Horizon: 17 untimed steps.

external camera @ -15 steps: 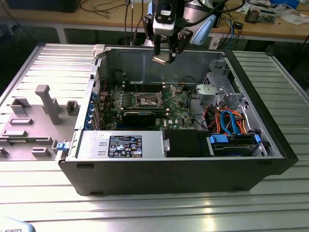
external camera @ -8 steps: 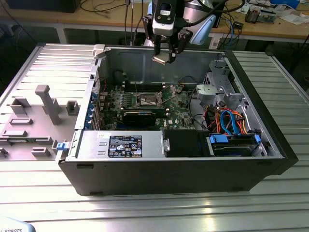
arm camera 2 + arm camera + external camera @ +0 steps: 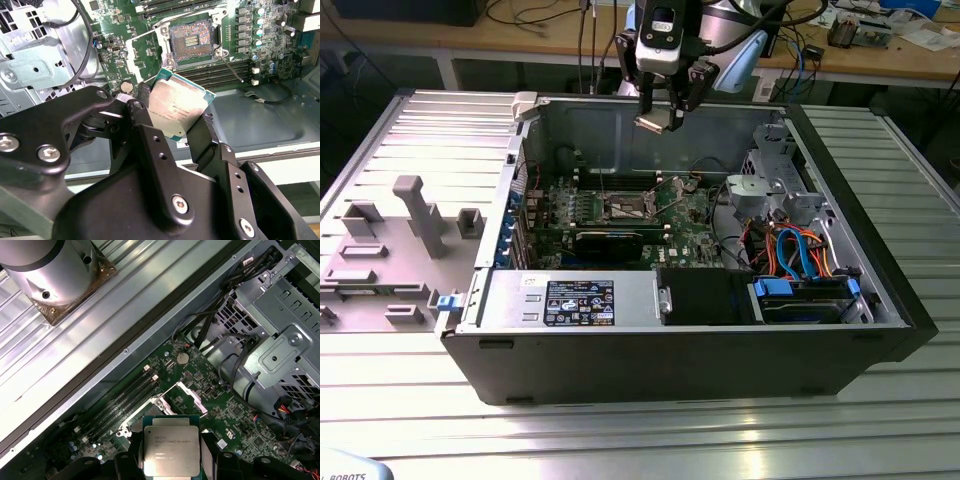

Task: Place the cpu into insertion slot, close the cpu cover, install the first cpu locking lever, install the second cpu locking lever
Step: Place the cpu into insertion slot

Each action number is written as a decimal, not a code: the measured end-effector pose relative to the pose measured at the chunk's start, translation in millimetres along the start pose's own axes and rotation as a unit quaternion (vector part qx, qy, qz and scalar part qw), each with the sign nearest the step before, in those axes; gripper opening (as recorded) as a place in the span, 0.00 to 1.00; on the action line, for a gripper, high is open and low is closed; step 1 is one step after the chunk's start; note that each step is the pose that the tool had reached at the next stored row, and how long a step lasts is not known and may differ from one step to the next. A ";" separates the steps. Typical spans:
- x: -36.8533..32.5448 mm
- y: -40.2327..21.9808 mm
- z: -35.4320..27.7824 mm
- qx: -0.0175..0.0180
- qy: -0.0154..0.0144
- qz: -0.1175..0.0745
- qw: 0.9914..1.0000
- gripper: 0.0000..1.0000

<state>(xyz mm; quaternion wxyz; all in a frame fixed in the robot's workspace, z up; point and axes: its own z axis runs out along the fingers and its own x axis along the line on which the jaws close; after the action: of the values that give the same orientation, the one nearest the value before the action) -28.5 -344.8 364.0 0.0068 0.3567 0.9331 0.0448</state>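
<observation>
A black two-fingered gripper [image 3: 663, 118] hangs over the far wall of an open black computer case [image 3: 670, 350], its fingers [image 3: 145, 130] clamped on opposite edges of a small, flat, square cpu [image 3: 177, 107] with a silver-grey metal top; in both wrist views the chip's metal face is turned toward the cameras, and it is held in the air, touching nothing but the fingers. Below it, well apart, the insertion slot [image 3: 192, 39], a square socket with a dark centre and a shiny metal rim, sits near the middle of the green motherboard [image 3: 690, 215], toward the board's far edge; its centre lies uncovered in the second wrist view. Long narrow black memory slots [image 3: 225, 70] run just beside the socket; a long black expansion card [image 3: 610, 240] lies along the board's near edge; a silver metal drive cage [image 3: 770, 190] stands by the case's wall on the exterior view's right. The case rests on a ribbed silver metal table [image 3: 620, 430].
</observation>
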 end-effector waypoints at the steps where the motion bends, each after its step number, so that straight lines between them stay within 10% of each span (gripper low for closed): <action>1: 0.0 0.0 0.0 0.000 0.000 0.001 1.000 0.54; 17: 1.4 -1.6 1.9 -0.002 -0.006 0.072 0.997 0.54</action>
<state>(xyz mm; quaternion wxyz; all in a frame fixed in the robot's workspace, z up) -30.5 -344.9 362.0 0.0099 0.4228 0.9051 0.0444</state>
